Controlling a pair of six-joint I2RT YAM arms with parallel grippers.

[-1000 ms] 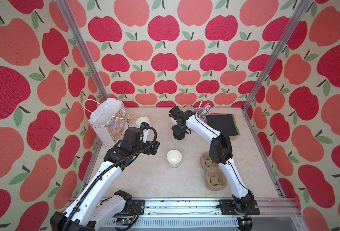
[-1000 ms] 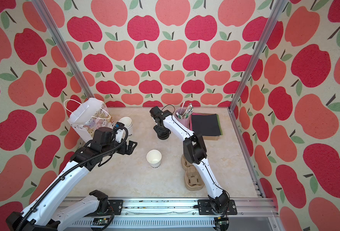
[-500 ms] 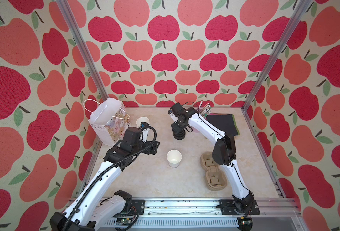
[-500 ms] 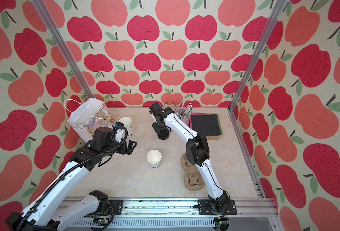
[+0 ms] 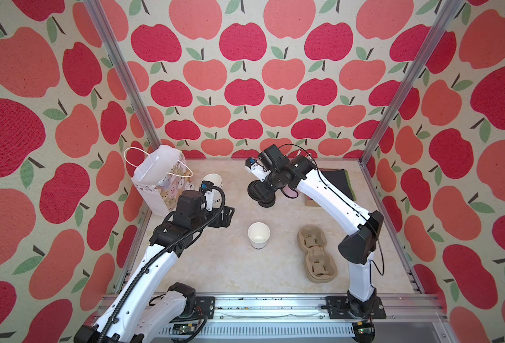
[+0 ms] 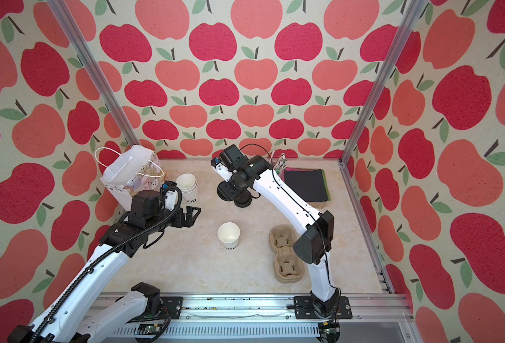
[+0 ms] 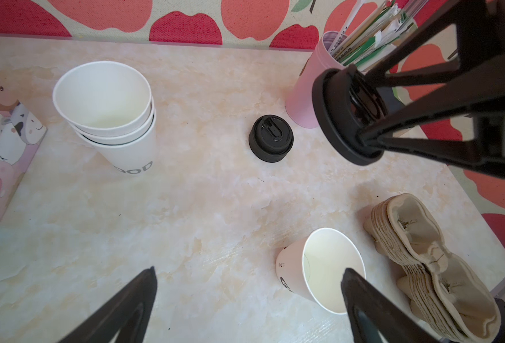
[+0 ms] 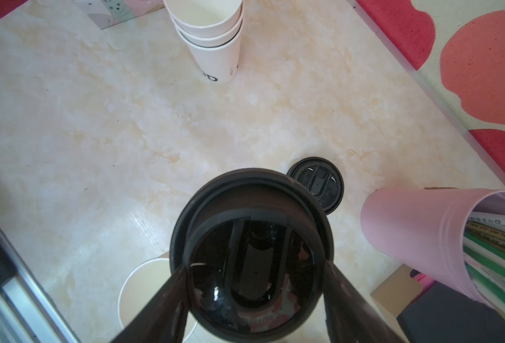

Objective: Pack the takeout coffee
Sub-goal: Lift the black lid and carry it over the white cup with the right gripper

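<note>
The takeout coffee's white paper cup [image 5: 258, 234] [image 6: 229, 234] stands open and upright in mid-table, with black lettering low on its side [image 7: 293, 267]. My right gripper [image 8: 252, 267] [image 5: 258, 190] is shut on a round black lid [image 8: 251, 252] [image 7: 346, 115], holding it tilted just above the table. Another black lid [image 7: 271, 138] [image 8: 319, 184] [image 5: 266, 202] rests on the table beside it. Left of the cup, my left gripper [image 5: 226, 215] [image 7: 249, 270] hangs wide open and holds nothing.
A stack of white cups [image 5: 212, 181] [image 7: 105, 110] stands beside a patterned gift bag [image 5: 159, 181] at the back left. A pink cup of sticks [image 7: 307, 98] and dark napkins [image 5: 337, 184] sit at the back right. Pulp cup carriers [image 5: 316, 255] lie right of the cup.
My right gripper has turned at the wrist and lifted the lid a little off the lid on the table. The left arm has shifted slightly to the left, and the cup has not moved.
</note>
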